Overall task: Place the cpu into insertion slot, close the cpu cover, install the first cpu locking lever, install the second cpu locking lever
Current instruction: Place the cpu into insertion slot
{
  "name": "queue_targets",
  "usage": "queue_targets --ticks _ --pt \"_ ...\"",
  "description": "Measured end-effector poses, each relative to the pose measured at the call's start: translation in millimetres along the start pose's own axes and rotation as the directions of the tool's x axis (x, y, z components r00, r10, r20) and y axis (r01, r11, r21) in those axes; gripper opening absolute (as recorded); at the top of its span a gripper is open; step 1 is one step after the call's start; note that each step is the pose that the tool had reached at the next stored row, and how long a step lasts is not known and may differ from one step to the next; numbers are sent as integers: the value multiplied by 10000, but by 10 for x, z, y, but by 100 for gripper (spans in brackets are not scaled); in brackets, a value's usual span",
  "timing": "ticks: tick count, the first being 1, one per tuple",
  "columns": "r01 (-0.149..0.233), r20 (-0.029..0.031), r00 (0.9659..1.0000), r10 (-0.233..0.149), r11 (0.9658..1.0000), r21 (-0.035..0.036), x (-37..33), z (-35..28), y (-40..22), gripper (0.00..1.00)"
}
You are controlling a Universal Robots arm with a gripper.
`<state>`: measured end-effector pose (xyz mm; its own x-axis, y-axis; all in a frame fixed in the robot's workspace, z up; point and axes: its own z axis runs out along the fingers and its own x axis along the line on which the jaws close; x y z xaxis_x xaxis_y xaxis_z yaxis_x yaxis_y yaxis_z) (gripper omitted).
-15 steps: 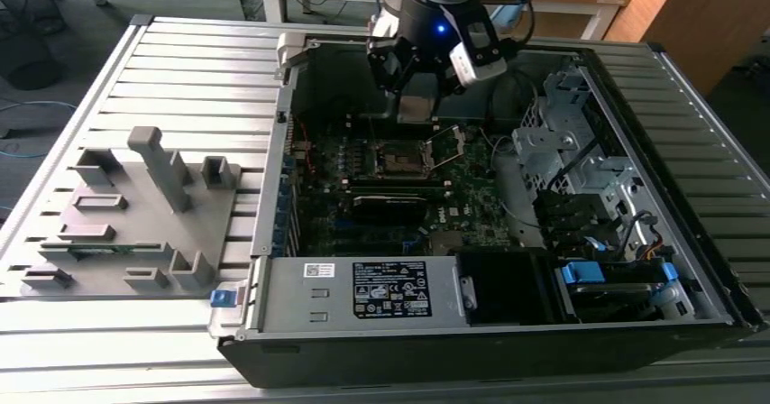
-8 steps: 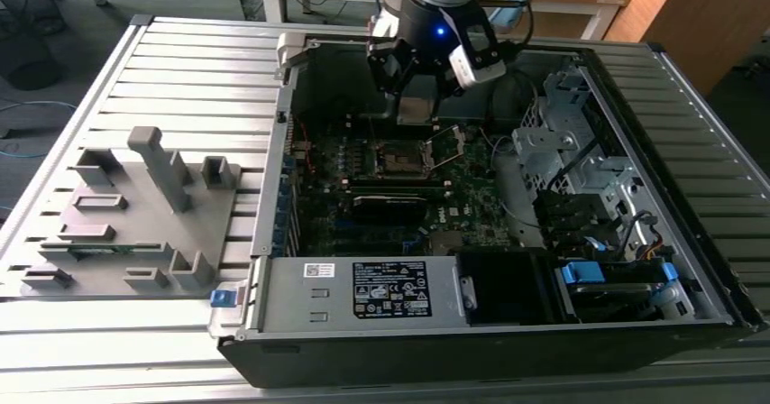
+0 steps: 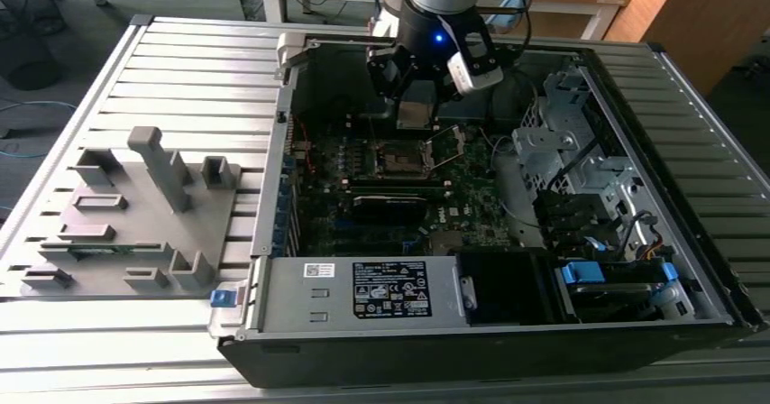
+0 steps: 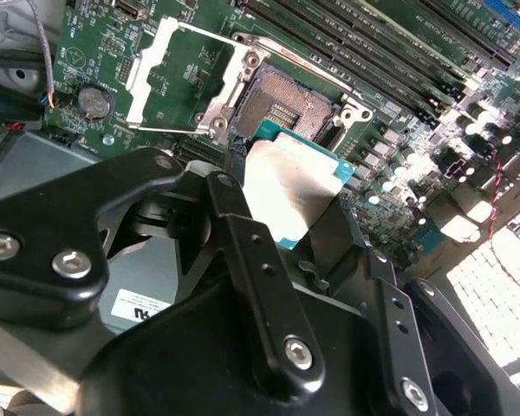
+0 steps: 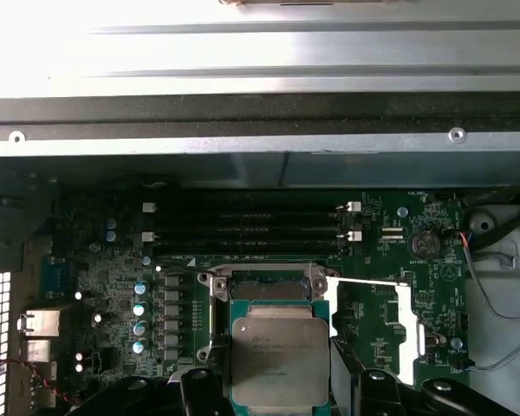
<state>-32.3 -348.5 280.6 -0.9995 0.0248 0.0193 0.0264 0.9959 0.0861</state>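
**Cpu clamped in the claw, hanging over the open socket**

From my station, the exterior view shows the gripper (image 3: 414, 106) lowered into the open computer case (image 3: 481, 341). Its two black fingers (image 4: 239, 217) are closed against opposite edges of the cpu (image 4: 288, 184), which I see with its grey metal top facing the first wrist camera and its green edge showing.

I place everything from the insertion slot (image 3: 403, 156). The cpu hangs above it and apart from it, offset a little toward the case's far wall. It is not seated, and the slot's dark centre lies bare in the second wrist view.

The cpu cover (image 4: 146, 65) is swung open and lies back just beside the slot, hinged at one edge, with green motherboard (image 5: 104, 260) showing through its cut-out. The long memory slots (image 5: 251, 227) run alongside the slot on another side.

The black-labelled power supply box (image 3: 385, 289) sits well apart from the slot, at the case's near wall.
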Motion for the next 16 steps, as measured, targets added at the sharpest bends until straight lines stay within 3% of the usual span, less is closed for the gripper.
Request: queue_targets --ticks 11,16 --pt "-12 2 10000 12 10000 -3 0 4 0 54" --pt "-649 56 9979 649 9979 -16 0 20 -1 54"
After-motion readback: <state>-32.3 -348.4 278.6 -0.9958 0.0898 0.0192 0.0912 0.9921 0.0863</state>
